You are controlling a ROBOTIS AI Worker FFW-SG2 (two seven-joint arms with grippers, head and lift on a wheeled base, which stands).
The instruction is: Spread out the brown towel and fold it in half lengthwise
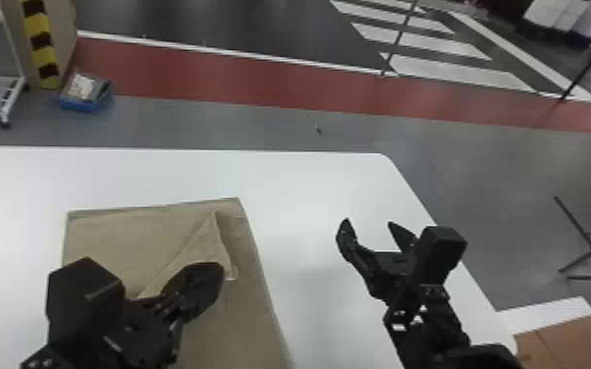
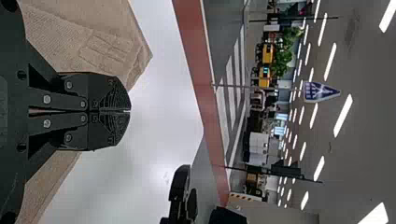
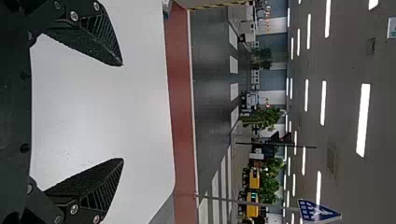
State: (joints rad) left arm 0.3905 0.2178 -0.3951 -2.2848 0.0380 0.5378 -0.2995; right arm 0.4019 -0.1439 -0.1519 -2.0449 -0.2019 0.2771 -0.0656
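Ceiling lights glow bright white; soft glare on the tabletop.

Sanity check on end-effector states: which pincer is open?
The right pincer, to the right of the towel: its fingers stand wide apart. The left pincer, over the towel, has its fingers together.

Looks like woven cloth, matt and finely textured, on the brown towel at lower left of the head view. Appears smooth, with a pale sheen, on the tabletop across the middle. Shows hard, matt casing on the left gripper at bottom left and the right gripper at lower right. Glints like metal on the screws at middle left of the left wrist view. Looks rough and ridged on the fingers at left of the right wrist view
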